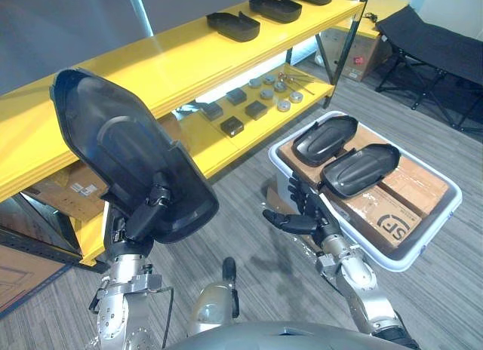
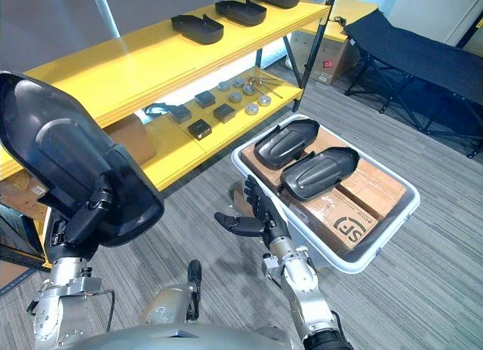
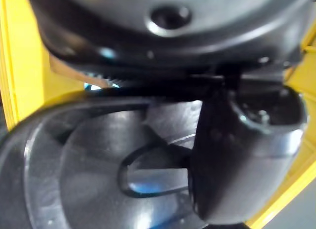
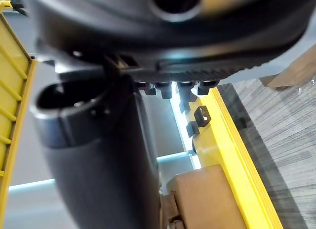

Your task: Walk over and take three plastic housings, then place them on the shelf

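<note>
Plastic housing point(image 1: 121, 150), top-heavy above the pinching fingers of the left hand point(image 1: 142, 218), could lever loose before reaching the shelf point(image 1: 173, 63); fingers of the right hand point(image 1: 309, 220) hang spread.

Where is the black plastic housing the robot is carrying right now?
The black plastic housing is raised in the left hand, at the left of the eye views, in front of the yellow shelf's near end.

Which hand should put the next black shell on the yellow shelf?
The left hand, most likely. It already grips a plastic housing, held up right beside the yellow shelf. The right hand is open and empty, down by the white bin.
</note>
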Controlling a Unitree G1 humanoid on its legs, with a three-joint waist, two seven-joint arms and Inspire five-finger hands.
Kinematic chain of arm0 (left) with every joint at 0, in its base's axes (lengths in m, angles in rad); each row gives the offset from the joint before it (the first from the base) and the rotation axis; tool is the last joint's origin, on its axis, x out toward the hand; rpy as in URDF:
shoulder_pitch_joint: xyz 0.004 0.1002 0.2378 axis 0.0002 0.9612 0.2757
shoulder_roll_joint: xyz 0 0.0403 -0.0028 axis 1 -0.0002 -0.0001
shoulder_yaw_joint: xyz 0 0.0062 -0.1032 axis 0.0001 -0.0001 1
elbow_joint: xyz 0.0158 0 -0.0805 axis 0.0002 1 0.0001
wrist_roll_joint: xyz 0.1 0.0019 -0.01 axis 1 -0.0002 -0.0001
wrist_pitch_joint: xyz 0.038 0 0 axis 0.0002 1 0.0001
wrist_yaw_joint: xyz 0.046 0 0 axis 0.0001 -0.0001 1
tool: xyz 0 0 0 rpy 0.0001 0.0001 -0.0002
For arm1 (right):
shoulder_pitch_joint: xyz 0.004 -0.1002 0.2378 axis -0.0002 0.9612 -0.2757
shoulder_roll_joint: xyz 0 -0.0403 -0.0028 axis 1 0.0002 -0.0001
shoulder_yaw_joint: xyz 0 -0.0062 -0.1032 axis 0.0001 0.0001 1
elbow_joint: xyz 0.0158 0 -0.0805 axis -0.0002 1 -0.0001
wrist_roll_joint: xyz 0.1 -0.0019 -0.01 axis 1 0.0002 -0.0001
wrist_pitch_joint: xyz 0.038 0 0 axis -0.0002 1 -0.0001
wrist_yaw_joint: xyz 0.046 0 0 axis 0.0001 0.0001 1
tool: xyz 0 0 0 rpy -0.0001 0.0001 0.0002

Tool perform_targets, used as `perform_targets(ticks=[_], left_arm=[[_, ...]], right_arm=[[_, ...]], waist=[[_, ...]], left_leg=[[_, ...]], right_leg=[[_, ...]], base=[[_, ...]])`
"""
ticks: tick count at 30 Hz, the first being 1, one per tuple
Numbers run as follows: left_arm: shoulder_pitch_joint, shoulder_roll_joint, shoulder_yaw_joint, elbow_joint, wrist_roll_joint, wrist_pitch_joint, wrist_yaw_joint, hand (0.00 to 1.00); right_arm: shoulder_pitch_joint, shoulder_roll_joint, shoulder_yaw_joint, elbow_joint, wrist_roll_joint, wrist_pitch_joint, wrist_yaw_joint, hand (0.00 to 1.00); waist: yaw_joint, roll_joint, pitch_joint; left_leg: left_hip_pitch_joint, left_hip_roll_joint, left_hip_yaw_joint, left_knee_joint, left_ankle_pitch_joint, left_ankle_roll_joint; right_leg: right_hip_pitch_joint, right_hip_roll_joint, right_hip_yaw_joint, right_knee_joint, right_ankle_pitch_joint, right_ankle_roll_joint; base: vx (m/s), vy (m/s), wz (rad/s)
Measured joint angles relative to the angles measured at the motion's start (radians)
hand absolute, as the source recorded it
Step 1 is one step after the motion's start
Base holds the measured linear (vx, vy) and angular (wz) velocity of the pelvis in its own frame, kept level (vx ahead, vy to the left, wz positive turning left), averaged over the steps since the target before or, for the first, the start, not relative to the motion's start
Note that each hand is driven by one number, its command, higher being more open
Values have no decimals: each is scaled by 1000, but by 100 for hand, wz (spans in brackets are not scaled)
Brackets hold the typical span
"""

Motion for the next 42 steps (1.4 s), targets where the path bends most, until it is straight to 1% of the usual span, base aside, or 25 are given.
perform_targets(ticks=[3, 8, 10, 13, 14, 15, 16, 18, 19, 20, 21, 22, 25, 27, 28, 30, 31, 33, 35, 36, 37, 38, 39, 41, 42], left_arm=[[-2, 0, 6, -1, 0, -1, -19, 0], [-4, -4, 66, -1, -7, 0, -76, 0], [-16, -21, 85, 0, -20, 2, -83, 0], [-25, -21, 108, -6, -39, 1, -71, 0], [-28, -21, 111, -6, -40, 1, -61, 0], [-40, -23, 111, -6, -41, 1, -36, 0], [-59, -22, 112, -7, -41, 1, -18, 0], [-113, -14, 109, -7, -41, 3, -1, 0], [-144, -6, 108, -5, -40, 3, 9, 0], [-173, 8, 100, -2, -39, 4, 20, 0], [-203, 28, 91, 3, -39, 4, 29, 0], [-213, 41, 87, 14, -39, 4, 32, 0], [-184, 60, 90, 22, -39, 3, 46, 0], [-155, 34, 79, 41, -34, 5, 58, 0], [-129, 9, 75, 59, -29, 6, 70, 0], [-109, 0, 78, 85, -33, 12, 73, 0], [-98, -5, 81, 93, -39, 15, 73, 0], [-92, -7, 78, 99, -41, 15, 69, 0], [-93, -14, 48, 100, -37, 9, 65, 0], [-93, -23, 18, 100, -34, 8, 62, 0], [-95, -31, -22, 100, -31, 7, 60, 0], [-95, -31, -41, 100, -29, 8, 56, 0], [-109, -17, -63, 103, -22, 9, 45, 0], [-137, -4, -77, 91, 14, 10, 36, 0], [-141, 2, -77, 89, 18, 10, 36, 0]], right_arm=[[-5, 15, 0, 0, -3, 0, -1, 100], [-13, 84, 7, -4, -16, 0, -52, 100], [-12, 77, 6, -19, -46, 0, -74, 100], [-19, 89, -5, -21, -48, -1, -81, 100], [-21, 94, -12, -21, -43, -3, -67, 100], [-24, 95, -26, -21, -40, -10, -26, 100], [-28, 83, -32, -21, -28, -17, 21, 100], [-37, 59, -44, -32, 13, -20, 87, 100], [-49, 46, -47, -33, 33, -21, 112, 100], [-60, 28, -48, -34, 50, -22, 132, 100], [-72, 6, -49, -35, 57, -24, 151, 100], [-75, -17, -49, -41, 77, -25, 161, 100], [-85, -53, -76, -75, 94, -27, 180, 100], [-111, -91, -124, -76, 142, -34, 187, 100], [-133, -123, -168, -62, 168, -34, 193, 100], [-137, -124, -195, -27, 189, -35, 196, 100], [-136, -120, -198, -2, 187, -34, 198, 100], [-138, -94, -207, 2, 186, -42, 203, 100], [-143, -67, -226, 2, 187, -57, 195, 100], [-144, -58, -228, 2, 187, -58, 185, 100], [-144, -56, -227, 4, 187, -58, 156, 100], [-144, -54, -229, 6, 187, -58, 142, 100], [-150, -24, -233, 22, 193, -59, 118, 100], [-148, 16, -232, 22, 198, -79, 79, 100], [-149, 30, -231, 22, 202, -85, 69, 100]], waist=[[5, -8, 1], [38, -75, 2], [27, -72, -2], [26, -92, -13], [21, -90, -12], [14, -78, -6], [-1, -60, -2], [-25, -44, 3], [-36, -40, 2], [-43, -36, 4], [-54, -30, 8], [-53, -33, 7], [-43, -83, -19], [-56, -50, -27], [-51, 10, -18], [-54, 37, -19], [-52, 21, -14], [-51, 11, -15], [-55, 13, -17], [-56, 24, -23], [-56, 37, -27], [-56, 44, -30], [-57, 22, -29], [-64, -40, -19], [-65, -53, -21]], left_leg=[[-26, -13, 2, 25, -14, -3], [-49, -77, 2, 114, -108, -1], [-54, -91, -30, 161, -144, 9], [4, -109, -40, 123, -191, 31], [19, -111, -44, 111, -196, 35], [53, -105, -53, 96, -206, 39], [84, -98, -72, 80, -210, 37], [115, -96, -119, 75, -218, 35], [116, -94, -147, 80, -223, 34], [115, -89, -181, 91, -229, 27], [119, -90, -226, 102, -238, 16], [127, -98, -269, 114, -253, 3], [121, -139, -296, 148, -294, 0], [53, -82, -200, 357, -352, -6], [3, -13, -114, 562, -395, -28], [-11, 53, -34, 644, -366, -34], [-16, 91, 47, 693, -331, -33], [-14, 133, 123, 614, -384, -32], [-35, 163, 126, 444, -369, -72], [-44, 177, 122, 327, -320, -116], [-23, 175, 111, 193, -223, -136], [-5, 169, 108, 133, -163, -132], [36, 138, 123, 98, -84, -92], [81, 73, 151, 88, -134, -65], [92, 61, 168, 89, -145, -55]], right_leg=[[9, -16, -29, -15, 0, 5], [61, -58, -60, -48, 16, 20], [20, -97, 14, 96, 81, -24], [-113, -183, 146, 361, 265, -19], [-139, -185, 167, 403, 223, -20], [-192, -165, 188, 440, 134, -39], [-233, -123, 196, 405, 85, -86], [-306, -62, 242, 308, 63, -123], [-353, -33, 293, 259, 68, -119], [-385, -2, 346, 189, 84, -97], [-400, 33, 409, 83, 115, -47], [-391, 48, 460, 1, 139, -35], [-367, 46, 495, -47, 140, -54], [-341, 41, 429, -50, 155, -82], [-288, 69, 383, -63, 166, -91], [-217, 92, 345, -103, 173, -88], [-149, 95, 325, -167, 207, -87], [-85, 97, 300, -247, 246, -89], [-65, 97, 285, -286, 259, -71], [-53, 97, 276, -299, 275, -46], [-44, 94, 277, -301, 280, -37], [-38, 92, 280, -300, 282, -30], [-39, 56, 300, -284, 283, -6], [-41, -20, 301, -266, 305, 29], [-41, -36, 302, -264, 309, 34]], base=[[80, 68, 27], [182, 78, 21], [254, 127, 39], [251, 131, 3], [297, 92, -3], [251, 83, 10], [182, 67, 20], [150, 24, 60], [136, -32, 91], [136, -95, 112], [137, -155, 132], [167, -247, 144], [194, -304, 109], [255, -290, 125], [147, -145, 75], [178, -131, 77], [293, -138, 73], [338, -91, 55], [286, 10, 36], [322, 132, 9], [338, 183, 1], [332, 271, -21], [288, 254, -31], [282, 255, -34], [204, 203, -30]])
